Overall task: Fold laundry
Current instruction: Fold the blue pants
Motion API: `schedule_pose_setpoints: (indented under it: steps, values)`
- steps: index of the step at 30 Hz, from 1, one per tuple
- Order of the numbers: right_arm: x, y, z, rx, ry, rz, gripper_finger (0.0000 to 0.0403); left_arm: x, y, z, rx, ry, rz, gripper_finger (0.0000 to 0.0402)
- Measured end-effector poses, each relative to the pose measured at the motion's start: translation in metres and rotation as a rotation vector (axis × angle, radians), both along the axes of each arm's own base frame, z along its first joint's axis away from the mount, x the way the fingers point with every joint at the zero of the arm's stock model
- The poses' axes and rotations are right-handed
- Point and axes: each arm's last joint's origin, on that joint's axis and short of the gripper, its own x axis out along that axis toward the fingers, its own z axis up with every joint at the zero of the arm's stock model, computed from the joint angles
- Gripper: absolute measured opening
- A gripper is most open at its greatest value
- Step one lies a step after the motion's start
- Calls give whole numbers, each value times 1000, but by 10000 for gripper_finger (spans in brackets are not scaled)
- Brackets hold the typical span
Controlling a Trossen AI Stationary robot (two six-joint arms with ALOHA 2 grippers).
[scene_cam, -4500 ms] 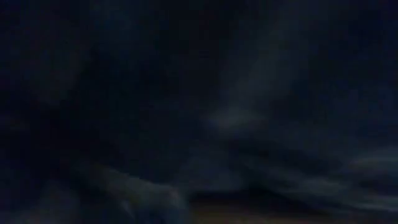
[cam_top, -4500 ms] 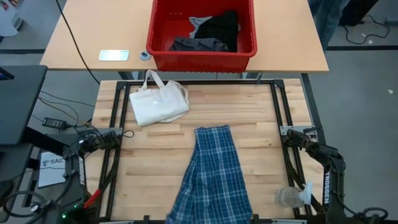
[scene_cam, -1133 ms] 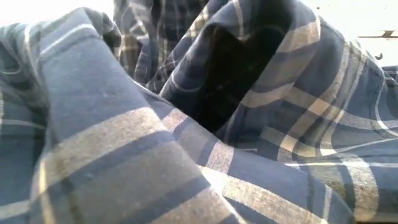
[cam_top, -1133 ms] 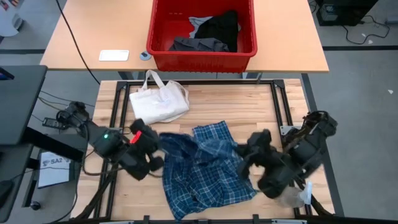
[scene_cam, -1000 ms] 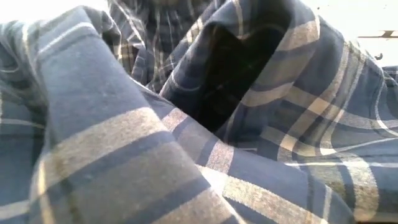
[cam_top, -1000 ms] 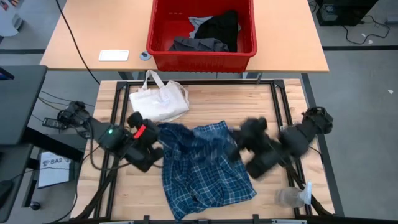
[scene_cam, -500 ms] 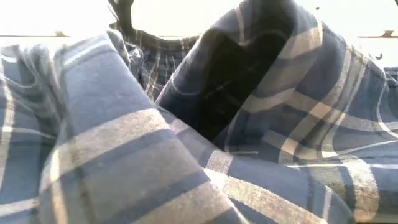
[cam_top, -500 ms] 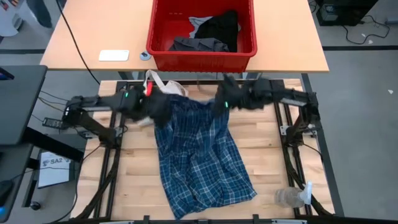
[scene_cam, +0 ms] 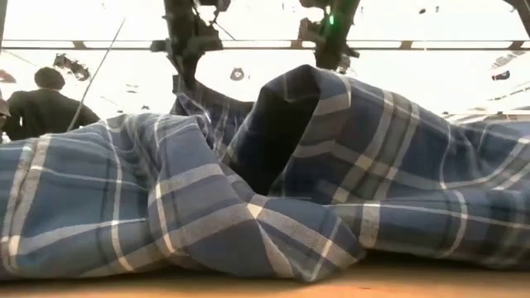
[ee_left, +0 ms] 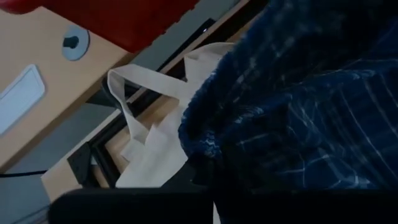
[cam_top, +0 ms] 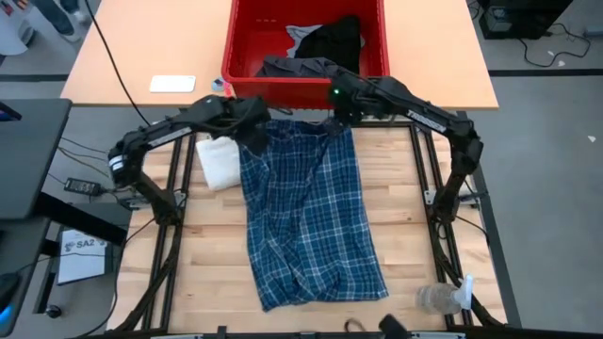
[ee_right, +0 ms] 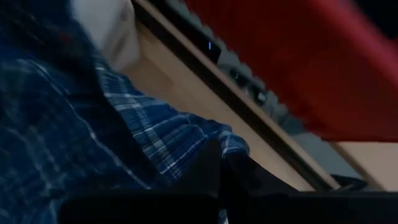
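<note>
As seen from above and taken left to right: one white flat device point(cam_top: 172, 84) and one small round item point(cam_top: 219, 84) on the far tan table point(cam_top: 113, 56); one cream tote bag point(cam_top: 218, 160) on the wooden counter point(cam_top: 396, 217), partly covered by cloth; one blue-and-white plaid garment point(cam_top: 306, 217) spread lengthwise down the counter's middle; one red bin point(cam_top: 305, 42) on the far table; one clear plastic bottle point(cam_top: 441, 298) at the counter's near right corner.

Inside the red bin, three pieces of laundry: one dark grey garment point(cam_top: 294, 67), one light grey T-shirt point(cam_top: 302, 36), one black garment point(cam_top: 337, 40).

Two arms, both reaching to the counter's far edge. Left end effector point(cam_top: 254, 127): fingers pressed together, clamped on the plaid garment's far left corner, just beside the tote bag. Right end effector point(cam_top: 339, 118): fingers pressed together, clamped on the garment's far right corner, close in front of the red bin. Far edge of the garment stretched between the two end effectors; near end bunched in folds on the counter close to the low camera point(scene_cam: 265, 207).

Beyond the counter, at left in the low view: one person point(scene_cam: 45, 103) in dark clothing.
</note>
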Motion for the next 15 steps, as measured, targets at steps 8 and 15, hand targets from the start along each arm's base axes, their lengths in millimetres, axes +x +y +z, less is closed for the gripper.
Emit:
schedule_pose_setpoints:
  steps: [8,15]
  values:
    - [-33,-52,-63,145,57,-53,81,20,42,-48,-105,94,99,135]
    - [-50,-71,-71,217,-6,-34,180,14,48,-55,-164,111,197,228]
